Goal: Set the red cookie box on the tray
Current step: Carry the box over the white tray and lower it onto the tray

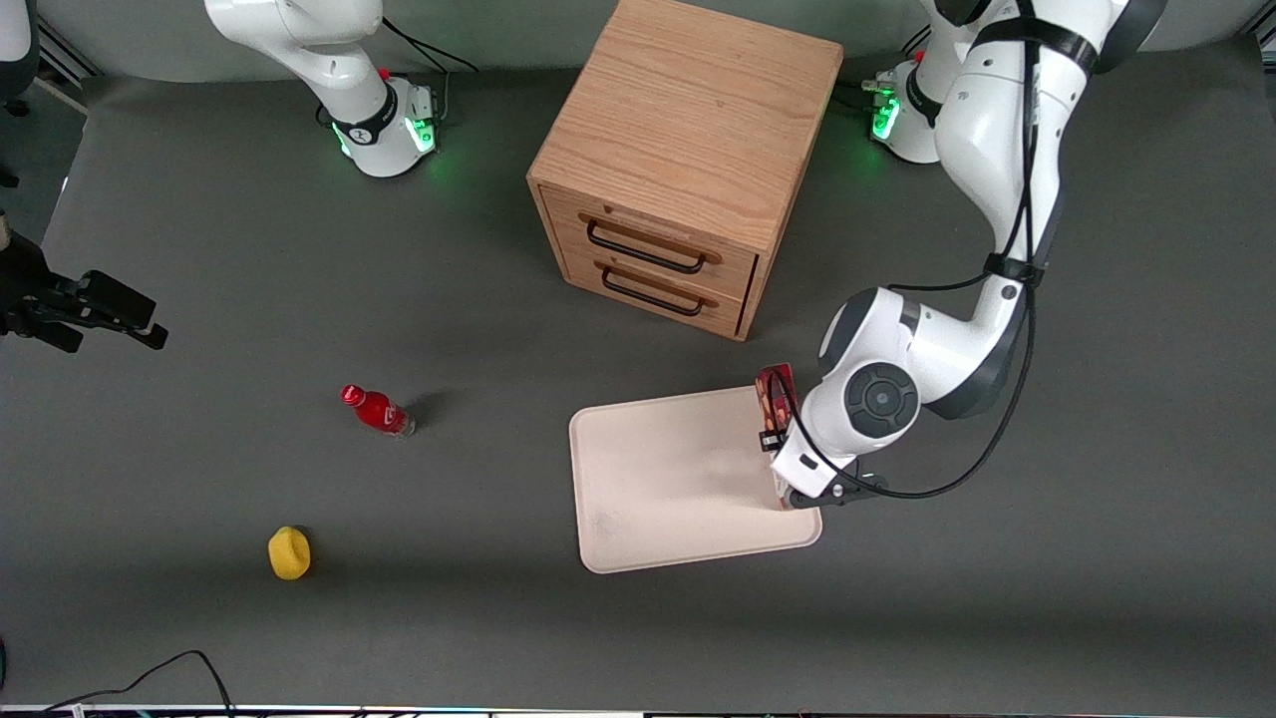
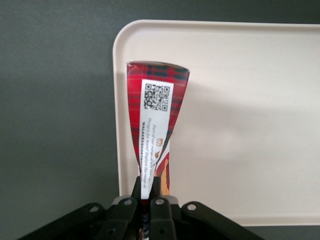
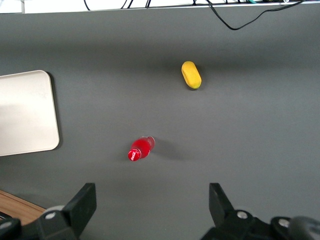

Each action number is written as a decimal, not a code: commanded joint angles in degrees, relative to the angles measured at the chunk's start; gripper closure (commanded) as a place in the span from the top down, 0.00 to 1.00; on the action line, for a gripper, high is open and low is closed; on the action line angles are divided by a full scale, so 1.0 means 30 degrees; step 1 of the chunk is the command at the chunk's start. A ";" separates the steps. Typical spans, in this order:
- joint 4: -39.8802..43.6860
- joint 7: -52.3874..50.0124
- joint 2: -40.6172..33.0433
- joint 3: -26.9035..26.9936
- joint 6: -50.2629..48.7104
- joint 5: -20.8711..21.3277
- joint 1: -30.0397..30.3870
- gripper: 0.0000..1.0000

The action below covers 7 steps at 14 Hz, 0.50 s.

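A small red bottle [image 1: 377, 410] and a yellow lump [image 1: 289, 552] are sitting toward the parked arm's end of the table. The tray [image 1: 658, 479] is lying in front of the wooden drawer cabinet [image 1: 678, 160]. My gripper [image 1: 793, 479] is clamping the red cookie box [image 2: 155, 125], holding it over the tray's edge nearest my arm.

Robotics laboratory, test bench. Two white arms are bolted to a grey matted table [image 1: 199, 618], their bases lit green, cables trailing off the edges. Staged props sit apart: a wooden drawer unit [image 1: 678, 160], a tray [image 1: 678, 479], a small red bottle [image 1: 377, 410]. The gripper [image 1: 797, 496] is over the tray's edge.
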 commanded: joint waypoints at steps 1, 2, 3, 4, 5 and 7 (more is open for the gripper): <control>0.0657 -0.0490 0.0308 0.0317 0.0179 0.0251 -0.0304 0.00; 0.0686 -0.0636 0.0396 0.0346 0.0499 0.0251 -0.0304 0.00; 0.0657 -0.0898 0.0484 0.0346 0.0850 0.0280 -0.0304 0.00; 0.0657 -0.0930 0.0601 0.0346 0.0998 0.0280 -0.0304 0.00; 0.0657 -0.0959 0.0602 0.0375 0.1087 0.0280 -0.0246 0.03; 0.0657 -0.0931 0.0602 0.0405 0.1088 0.0512 -0.0216 0.99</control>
